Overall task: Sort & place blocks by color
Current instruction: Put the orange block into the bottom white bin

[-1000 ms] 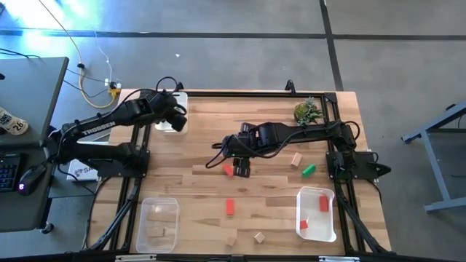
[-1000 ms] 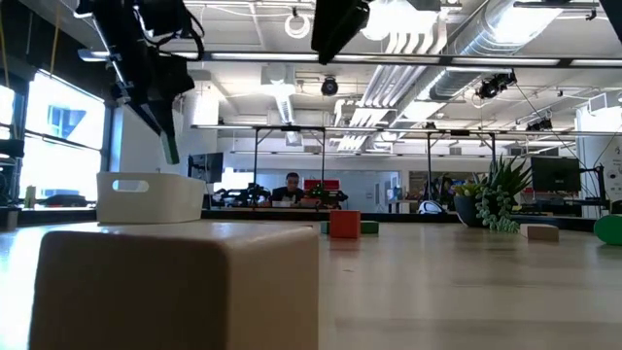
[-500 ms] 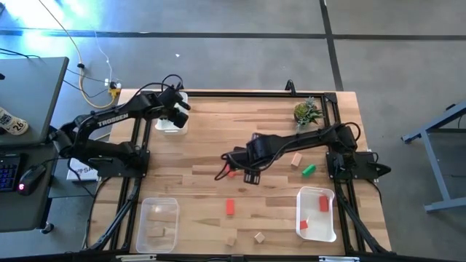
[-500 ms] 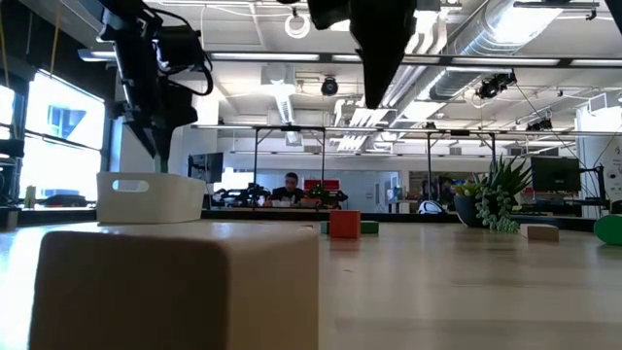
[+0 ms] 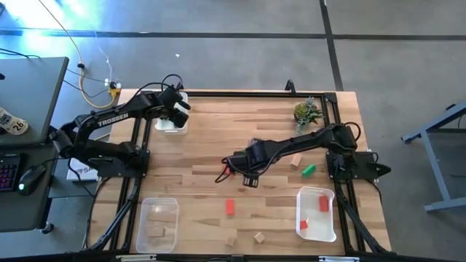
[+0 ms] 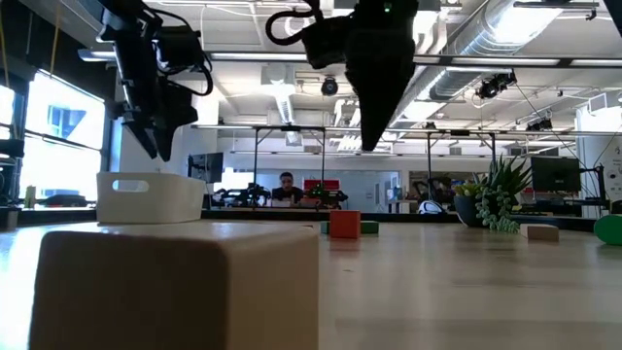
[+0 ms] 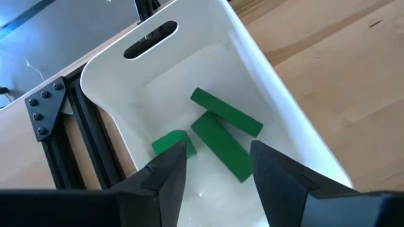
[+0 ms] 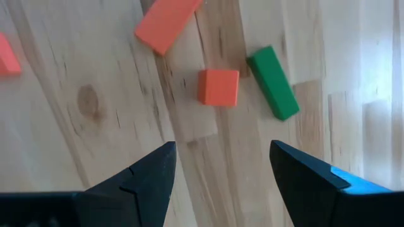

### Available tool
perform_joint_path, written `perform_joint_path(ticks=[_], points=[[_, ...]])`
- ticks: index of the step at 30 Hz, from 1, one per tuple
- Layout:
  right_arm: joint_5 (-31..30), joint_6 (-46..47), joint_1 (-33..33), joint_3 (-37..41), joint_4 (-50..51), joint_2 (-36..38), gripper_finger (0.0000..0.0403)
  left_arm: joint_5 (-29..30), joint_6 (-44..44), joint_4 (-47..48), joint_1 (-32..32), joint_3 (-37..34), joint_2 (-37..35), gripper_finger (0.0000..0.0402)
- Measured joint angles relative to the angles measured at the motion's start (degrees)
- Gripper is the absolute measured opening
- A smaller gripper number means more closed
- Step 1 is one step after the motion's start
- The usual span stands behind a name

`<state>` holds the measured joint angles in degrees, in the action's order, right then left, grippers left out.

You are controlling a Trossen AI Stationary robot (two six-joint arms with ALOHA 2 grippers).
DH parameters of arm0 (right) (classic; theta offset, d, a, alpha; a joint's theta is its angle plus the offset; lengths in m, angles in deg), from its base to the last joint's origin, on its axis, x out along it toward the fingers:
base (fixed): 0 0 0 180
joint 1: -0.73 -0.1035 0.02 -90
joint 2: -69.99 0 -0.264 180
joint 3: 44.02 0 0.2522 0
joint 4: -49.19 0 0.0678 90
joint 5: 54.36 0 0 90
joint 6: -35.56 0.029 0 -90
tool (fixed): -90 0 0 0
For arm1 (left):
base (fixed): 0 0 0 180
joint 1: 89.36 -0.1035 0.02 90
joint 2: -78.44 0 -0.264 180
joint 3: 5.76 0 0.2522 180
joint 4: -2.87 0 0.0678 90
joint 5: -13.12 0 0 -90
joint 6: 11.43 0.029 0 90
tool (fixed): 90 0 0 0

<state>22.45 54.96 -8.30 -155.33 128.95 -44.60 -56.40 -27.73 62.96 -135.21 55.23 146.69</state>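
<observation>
Wooden blocks are being sorted, and they are judged light, rigid and smooth-faced, so each is best taken across its two flat parallel sides, the bars across the short width. Beneath the right gripper (image 8: 218,170), whose fingers are spread and empty, a red cube (image 8: 218,87) is seen near table centre, with a green bar (image 8: 273,82) at its 3 o'clock and a red bar (image 8: 166,23) near its 11 o'clock. The left gripper (image 7: 218,167) is held released above the white bin (image 7: 287,126) at the table's 10 o'clock, where three green blocks (image 7: 221,135) are lying. A clear tray (image 5: 159,224) at 7 o'clock holds tan pieces; a white tray (image 5: 317,214) at 5 o'clock holds two red blocks (image 5: 323,204).
</observation>
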Motion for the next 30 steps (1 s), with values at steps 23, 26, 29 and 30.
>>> perform_joint_path(ticks=[23,26,29,30], points=[[5.7,-5.7,6.7,9.6,-18.8,-0.1,0.0243,-23.9,1.6,-0.3,1.5,0.0,-13.0,0.0163],[5.2,-5.3,7.0,12.2,-20.9,-0.1,0.0243,-25.4,1.0,-0.3,3.6,0.0,-15.5,0.0163],[5.8,-5.4,7.2,13.3,-22.9,-0.1,0.0243,-25.4,0.8,-0.3,6.0,0.0,-17.0,0.0163],[6.3,-5.4,7.3,13.7,-23.6,-0.1,0.0243,-25.3,0.8,-0.3,6.7,0.0,-17.3,0.0163]])
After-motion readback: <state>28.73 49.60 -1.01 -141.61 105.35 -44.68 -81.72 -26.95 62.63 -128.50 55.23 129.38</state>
